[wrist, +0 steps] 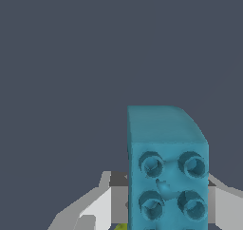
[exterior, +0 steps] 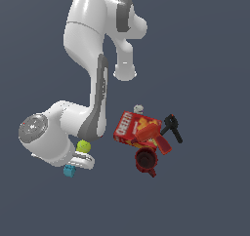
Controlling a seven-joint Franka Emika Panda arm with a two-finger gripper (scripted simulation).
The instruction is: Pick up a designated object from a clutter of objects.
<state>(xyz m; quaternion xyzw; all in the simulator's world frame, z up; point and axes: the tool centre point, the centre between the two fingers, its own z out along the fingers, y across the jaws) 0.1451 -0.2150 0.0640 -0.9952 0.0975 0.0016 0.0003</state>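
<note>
**End effector low at the cyan brick, apart from the clutter**

End effector (exterior: 73,166) sits low on the exterior view's left, at the tip of the white robot arm (exterior: 93,49), which bends down from the top of the frame. The cyan brick (exterior: 69,171) shows as a small teal block just at the end effector's tip, partly covered by the white fingers (exterior: 84,160). In the wrist view the brick (wrist: 167,177) fills the lower part of the picture, its round studs facing the camera, with a pale finger on each side of it. Whether the fingers press on the brick or stand slightly apart from it cannot be told.

A yellow-green ball (exterior: 83,146) lies just beside the end effector, close against the arm. Further toward the exterior view's right, well apart from the brick, lies the rest of the clutter on the dark worktop (exterior: 205,201): a red cracker box (exterior: 134,127), a dark red mug (exterior: 146,161) just in front of it, and a black clamp-like tool (exterior: 172,126) on the far side.
</note>
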